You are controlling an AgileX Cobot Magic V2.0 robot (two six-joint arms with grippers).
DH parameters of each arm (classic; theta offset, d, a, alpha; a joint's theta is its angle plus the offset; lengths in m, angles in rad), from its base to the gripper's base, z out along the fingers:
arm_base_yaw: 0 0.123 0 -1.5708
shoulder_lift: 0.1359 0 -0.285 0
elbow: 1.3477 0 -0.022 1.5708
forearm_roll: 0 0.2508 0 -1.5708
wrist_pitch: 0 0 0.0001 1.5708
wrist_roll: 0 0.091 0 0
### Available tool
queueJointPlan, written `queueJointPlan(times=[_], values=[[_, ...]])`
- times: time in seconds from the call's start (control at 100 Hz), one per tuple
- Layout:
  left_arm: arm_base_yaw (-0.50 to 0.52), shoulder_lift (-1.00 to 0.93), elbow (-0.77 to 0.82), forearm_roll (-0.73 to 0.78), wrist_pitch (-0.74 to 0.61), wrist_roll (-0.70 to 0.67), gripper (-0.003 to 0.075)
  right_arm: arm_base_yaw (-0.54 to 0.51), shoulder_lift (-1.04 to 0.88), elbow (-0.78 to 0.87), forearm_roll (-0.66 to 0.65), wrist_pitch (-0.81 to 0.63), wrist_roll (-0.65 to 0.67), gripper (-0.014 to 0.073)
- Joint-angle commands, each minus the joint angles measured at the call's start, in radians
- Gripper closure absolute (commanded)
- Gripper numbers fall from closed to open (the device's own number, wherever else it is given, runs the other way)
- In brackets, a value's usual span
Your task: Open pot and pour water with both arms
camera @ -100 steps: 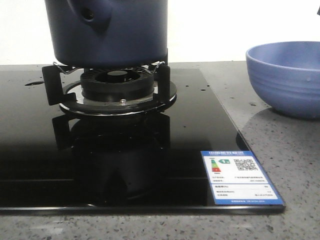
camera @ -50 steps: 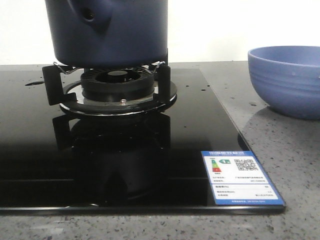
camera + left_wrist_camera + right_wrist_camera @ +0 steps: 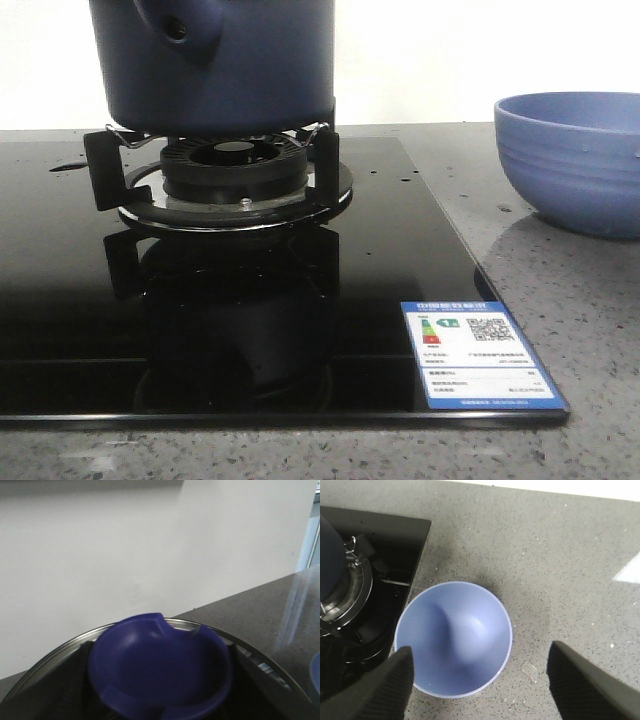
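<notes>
Two grippers are ours: the right gripper point(image 3: 480, 690) hangs wide open and empty over the bowl point(image 3: 453, 638) on the surface point(image 3: 560, 565), the left one's state we cannot tell, and the pot point(image 3: 215, 60) sits on the burner point(image 3: 232, 165).

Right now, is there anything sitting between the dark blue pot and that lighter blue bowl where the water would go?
Nothing visible. The pot sits on the burner, and the bowl stands to its right on the grey counter. Between them lie only bare black stove glass and counter. The right hand hangs open above the bowl.
</notes>
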Motion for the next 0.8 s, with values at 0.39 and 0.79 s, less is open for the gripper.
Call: queueJointPlan(times=[0.39, 0.79], values=[[-0.009, 0.041, -0.035, 0.022, -0.164, -0.006, 0.0352, -0.008, -0.032, -0.019, 0.011, -0.062, -0.011, 0.0090], [-0.007, 0.034, -0.035, 0.022, -0.166, -0.006, 0.0146, -0.008, -0.032, 0.082, 0.011, -0.097, -0.011, 0.0090]])
